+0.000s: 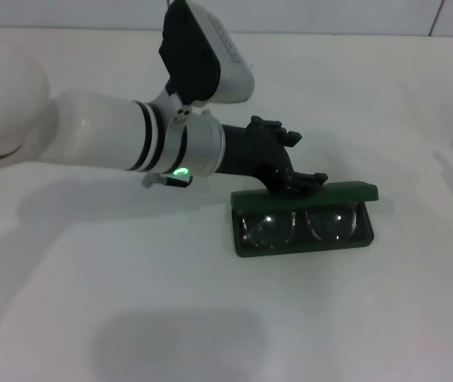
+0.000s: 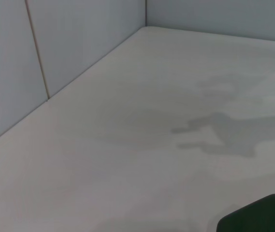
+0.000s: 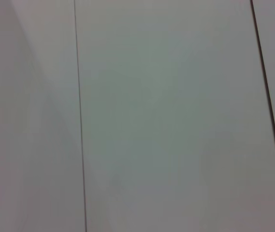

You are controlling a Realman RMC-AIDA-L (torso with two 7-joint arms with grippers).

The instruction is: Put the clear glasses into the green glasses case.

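While the left arm is reaching in from the upper left of the head frame toward its centre, I am seeing the left gripper (image 1: 302,181) sitting right at the raised lid of the green glasses case (image 1: 304,219). Its black fingers (image 1: 310,179) are lying over the lid's top edge, touching or almost touching it, but they are parted wide and are not pinching the lid. A green light is glowing on the wrist ring behind them.

The case is standing open just right of centre, lid tilted up behind the tray, with the arm crowding its upper left side. Bare white table (image 1: 369,318) is stretching out wide below it, to the right of it and across the lower left of the frame, so those edges are lying free. In the left wrist frame only a dark green corner is poking into the lower right, with table running off to a panelled wall (image 2: 55,43) at the upper left.

The clear glasses (image 1: 298,225) are lying inside the tray against the dark lining, the two lenses side by side and catching small bright glints.

The right wrist frame is showing only pale wall panels; the right gripper is out of sight.
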